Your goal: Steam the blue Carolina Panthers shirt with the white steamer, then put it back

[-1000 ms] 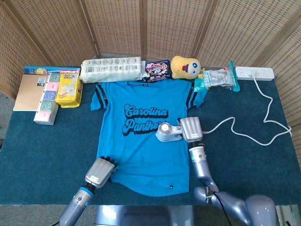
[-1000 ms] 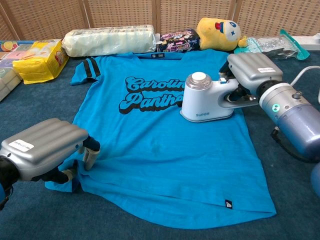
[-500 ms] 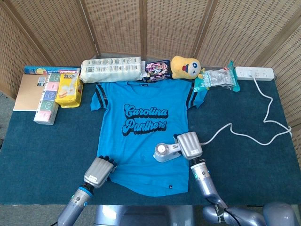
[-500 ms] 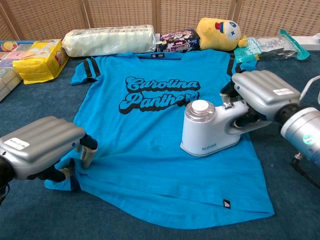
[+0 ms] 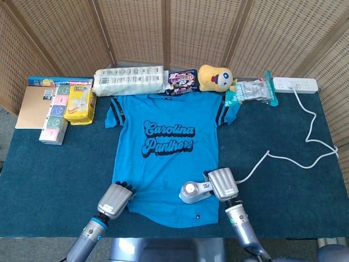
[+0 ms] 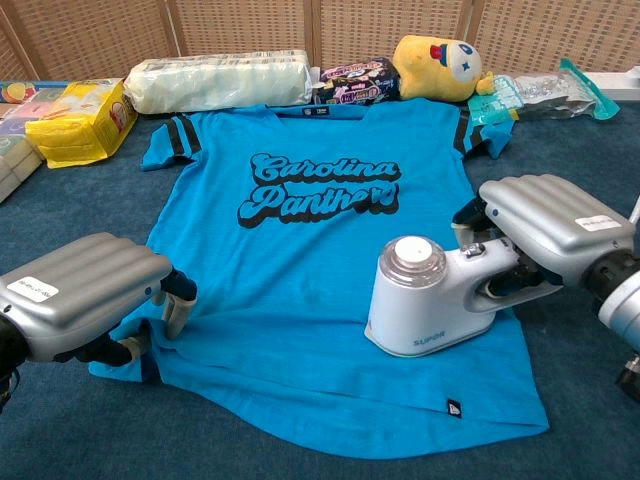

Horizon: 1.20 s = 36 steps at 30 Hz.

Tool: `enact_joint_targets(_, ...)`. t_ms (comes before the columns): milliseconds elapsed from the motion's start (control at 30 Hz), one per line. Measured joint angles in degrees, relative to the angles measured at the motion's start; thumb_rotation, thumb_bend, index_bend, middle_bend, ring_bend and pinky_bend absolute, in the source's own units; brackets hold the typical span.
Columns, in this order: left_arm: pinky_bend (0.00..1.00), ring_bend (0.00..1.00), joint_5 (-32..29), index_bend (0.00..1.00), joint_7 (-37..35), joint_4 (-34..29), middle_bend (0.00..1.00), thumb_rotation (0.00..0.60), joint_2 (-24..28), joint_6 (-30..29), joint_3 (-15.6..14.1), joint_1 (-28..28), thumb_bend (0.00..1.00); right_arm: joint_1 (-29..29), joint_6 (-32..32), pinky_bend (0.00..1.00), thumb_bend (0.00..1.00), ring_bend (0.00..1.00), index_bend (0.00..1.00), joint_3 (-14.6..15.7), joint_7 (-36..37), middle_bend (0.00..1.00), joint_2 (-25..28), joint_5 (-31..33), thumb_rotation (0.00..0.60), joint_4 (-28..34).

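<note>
Blue shirt (image 6: pixel 300 270), one white steamer (image 6: pixel 440 310), two hands.

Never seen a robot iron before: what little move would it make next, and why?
Probably slide the steamer back up toward the chest lettering. The right hand holds it on the shirt near the bottom edge; the left hand pins the opposite corner, and the steamer has just come down from the lettering.

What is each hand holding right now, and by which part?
The right hand grips the white steamer by its handle. The left hand pins the blue shirt's lower hem corner to the table.
</note>
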<state>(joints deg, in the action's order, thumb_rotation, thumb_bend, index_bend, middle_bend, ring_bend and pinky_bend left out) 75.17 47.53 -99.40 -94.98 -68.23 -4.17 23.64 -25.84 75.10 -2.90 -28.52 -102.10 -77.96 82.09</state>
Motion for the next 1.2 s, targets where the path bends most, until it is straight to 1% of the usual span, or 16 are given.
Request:
enact_joint_targets(167, 0.48, 0.42, 0.18, 0.58, 0.24, -0.23, 0.51, 0.6, -0.02, -0.14, -0.12, -0.08, 0.48, -0.64, -0.69, 0.67, 0.4, 0.75, 0.7, -1.35, -0.4, 0.73, -1.22, -0.03, 0.6, -0.75)
enact_joint_targets(500, 0.48, 0.42, 0.49, 0.58, 0.79, -0.24, 0.51, 0.6, -0.41, 0.39, -0.79, -0.09, 0.48, -4.39, -3.84, 0.67, 0.4, 0.75, 0.7, -6.25, -0.78, 0.73, -5.56, 0.89, 0.6, -4.49)
enact_joint_targets(667, 0.48, 0.42, 0.48, 0.58, 0.96, -0.22, 0.51, 0.6, -0.5, 0.44, -0.78, -0.1, 0.48, -5.79, -5.51, 0.67, 0.4, 0.75, 0.7, -7.42, -0.63, 0.73, -7.33, 1.68, 0.6, -6.42)
enact_joint_targets(900, 0.48, 0.42, 0.15, 0.58, 0.99, -0.24, 0.51, 0.6, -0.33, 0.33, -0.67, -0.26, 0.48, -8.34, -7.51, 0.66, 0.4, 0.75, 0.7, -9.64, 0.44, 0.73, -10.45, 2.69, 0.6, -11.81)
enact_joint_targets(1200, 0.48, 0.42, -0.25, 0.58, 0.82, 0.0, 0.51, 0.6, -0.35, 0.7, -0.41, -0.14, 0.48, -10.59, -8.38, 0.66, 0.4, 0.75, 0.7, -12.01, 2.36, 0.73, -11.86, 3.29, 0.6, -18.03)
